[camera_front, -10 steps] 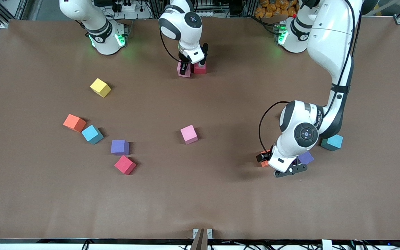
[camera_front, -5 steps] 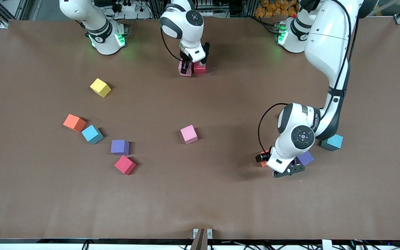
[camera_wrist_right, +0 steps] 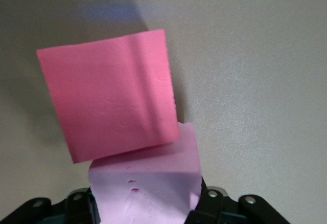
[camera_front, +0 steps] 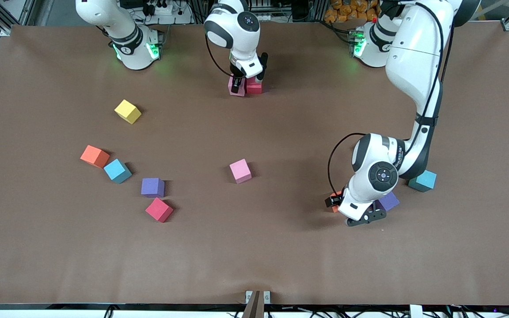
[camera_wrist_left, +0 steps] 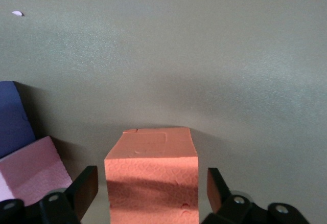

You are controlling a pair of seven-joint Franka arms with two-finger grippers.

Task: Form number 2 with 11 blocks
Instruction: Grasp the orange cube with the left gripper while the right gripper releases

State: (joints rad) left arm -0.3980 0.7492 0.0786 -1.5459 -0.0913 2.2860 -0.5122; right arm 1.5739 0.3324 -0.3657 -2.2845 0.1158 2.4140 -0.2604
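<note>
Near the bench's (camera_front: 281, 265) twelve o'clock edge, the right gripper (camera_wrist_right: 145, 203) has its fingers clamped on a pink block (camera_front: 235, 85), pressing it against a red block (camera_front: 254, 86). Over at four o'clock, the left gripper's (camera_wrist_left: 152, 193) fingers straddle an orange block (camera_wrist_left: 152, 175), not touching yet. Best bet: close evenly and keep it square so nothing twists.

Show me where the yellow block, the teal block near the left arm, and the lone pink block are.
yellow block (camera_front: 127, 110), front view, top face.
teal block (camera_front: 424, 179), front view, top face.
pink block (camera_front: 240, 170), front view, top face.
</note>
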